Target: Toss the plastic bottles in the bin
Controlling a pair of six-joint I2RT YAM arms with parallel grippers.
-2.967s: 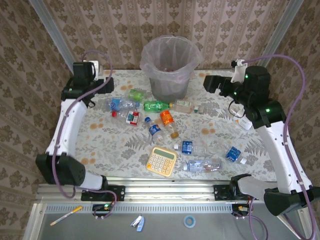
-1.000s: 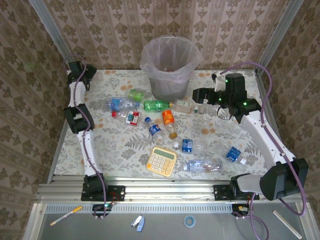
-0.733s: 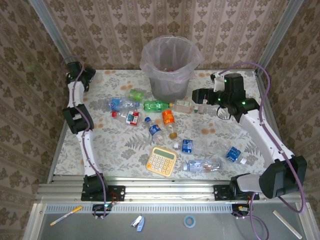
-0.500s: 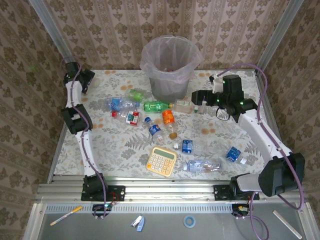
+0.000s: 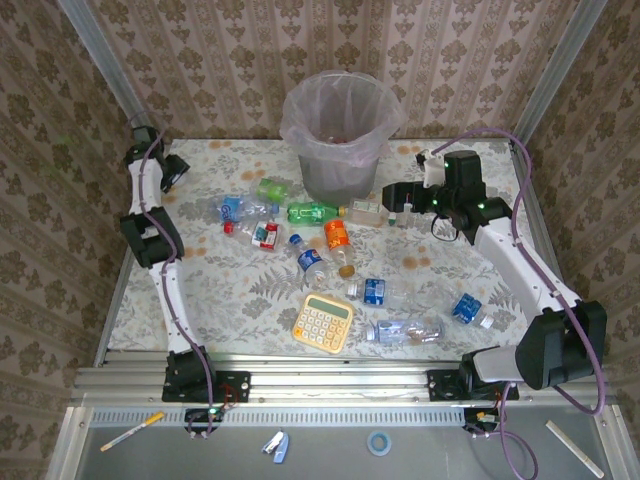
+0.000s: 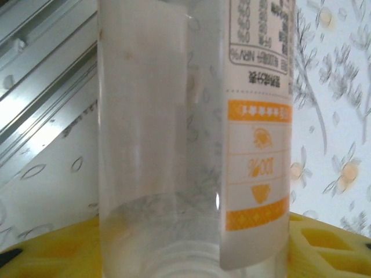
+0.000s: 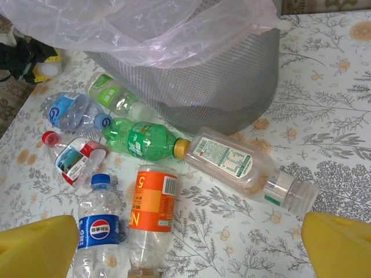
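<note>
The bin (image 5: pixel 340 135) stands at the back centre, grey mesh (image 7: pixel 197 87) lined with a pinkish bag. Several plastic bottles lie in front of it: a green one (image 7: pixel 139 139), a clear one with a green-and-white label (image 7: pixel 237 162), an orange-labelled one (image 7: pixel 152 200) and a Pepsi one (image 7: pixel 98 231). My right gripper (image 7: pixel 188 252) hangs open well above the table, right of the clear bottle (image 5: pixel 365 210). My left gripper (image 5: pixel 175 170) is at the far left back corner. Its yellow fingers (image 6: pixel 46 249) press both sides of a clear bottle (image 6: pixel 162 127) with a white-and-orange label.
A yellow calculator (image 5: pixel 323 322) lies near the front centre. More bottles lie right of it (image 5: pixel 405 330) and toward the right edge (image 5: pixel 465 308). Crushed bottles sit at the left of the pile (image 5: pixel 232 208). Patterned walls close in the table's back and sides.
The left gripper's jaws have closed in on the clear bottle at the back left corner. The right gripper has crept a little left toward the bottles by the bin.
</note>
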